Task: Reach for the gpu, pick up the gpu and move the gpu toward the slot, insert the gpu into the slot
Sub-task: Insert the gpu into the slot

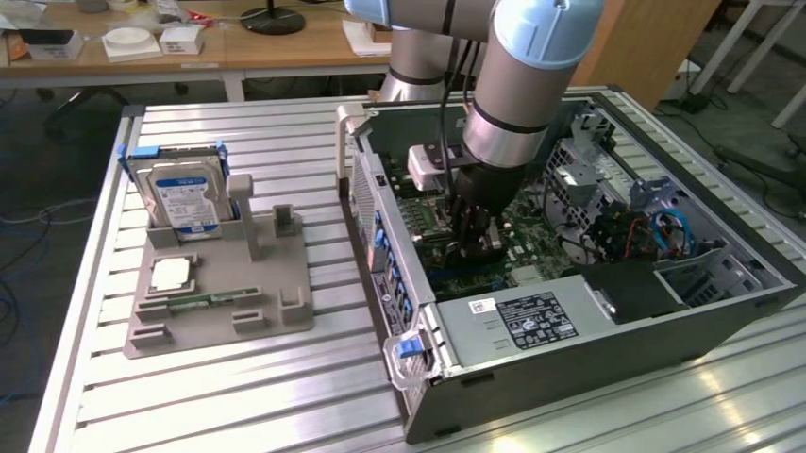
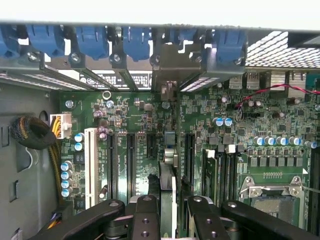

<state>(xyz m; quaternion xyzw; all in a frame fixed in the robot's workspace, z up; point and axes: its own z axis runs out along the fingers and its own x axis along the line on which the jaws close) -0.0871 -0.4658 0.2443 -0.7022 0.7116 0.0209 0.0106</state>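
Inside one open case (image 1: 705, 311), jaws (image 2: 172, 207) seemingly clench one gpu (image 2: 169, 150) edge-on above the motherboard (image 2: 145, 125).

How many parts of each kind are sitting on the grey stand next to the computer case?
Hard drive: 1
Processor chip: 1
Memory stick: 1
Total: 3

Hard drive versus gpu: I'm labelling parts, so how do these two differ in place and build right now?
Place: the hard drive stands in the grey holder on the table, while the gpu is inside the computer case, over the motherboard. State: the hard drive is untouched; the gpu is held in the gripper. Build: the hard drive is boxy, the gpu thin. Both stand on edge.
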